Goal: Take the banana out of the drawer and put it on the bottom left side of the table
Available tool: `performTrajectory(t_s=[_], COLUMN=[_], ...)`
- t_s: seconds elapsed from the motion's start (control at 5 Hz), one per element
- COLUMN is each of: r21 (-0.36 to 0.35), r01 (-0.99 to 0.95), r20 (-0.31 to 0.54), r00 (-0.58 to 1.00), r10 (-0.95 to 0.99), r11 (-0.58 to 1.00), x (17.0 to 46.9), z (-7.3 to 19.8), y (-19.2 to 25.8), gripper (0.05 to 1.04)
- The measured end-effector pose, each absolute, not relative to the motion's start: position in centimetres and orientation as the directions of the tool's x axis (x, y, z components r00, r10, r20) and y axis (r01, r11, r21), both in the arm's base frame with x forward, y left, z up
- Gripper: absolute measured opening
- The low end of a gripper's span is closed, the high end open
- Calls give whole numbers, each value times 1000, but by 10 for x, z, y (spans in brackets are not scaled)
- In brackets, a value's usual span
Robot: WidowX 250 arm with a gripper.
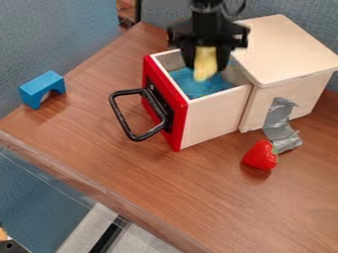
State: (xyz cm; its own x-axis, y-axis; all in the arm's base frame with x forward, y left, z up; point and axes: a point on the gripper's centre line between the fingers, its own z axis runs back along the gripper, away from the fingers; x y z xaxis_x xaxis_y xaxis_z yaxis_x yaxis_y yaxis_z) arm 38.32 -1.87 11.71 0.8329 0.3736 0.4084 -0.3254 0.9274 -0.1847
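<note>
Ok so on my camera feed, I've got the gripper (206,66) clamped on the banana (205,73), which hangs long axis near upright over the open drawer (215,117). Can't tell if its tip clears the walls. Table (99,143) target's lower left, past the red front, so I'd lift first imo.
</note>
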Motion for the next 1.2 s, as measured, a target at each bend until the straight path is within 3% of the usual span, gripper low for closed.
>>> performTrajectory(t_s=[0.2,0.4,0.6,1.2], r21=[-236,-239,-200,-35], r01=[-337,-388,-442,-513], r20=[416,400,397,325], r00=[813,796,779,806], r10=[408,454,485,495], r11=[911,890,874,858], x=[367,343,320,258], z=[155,175,174,121], y=[-10,12,37,84], gripper=[617,617,617,617])
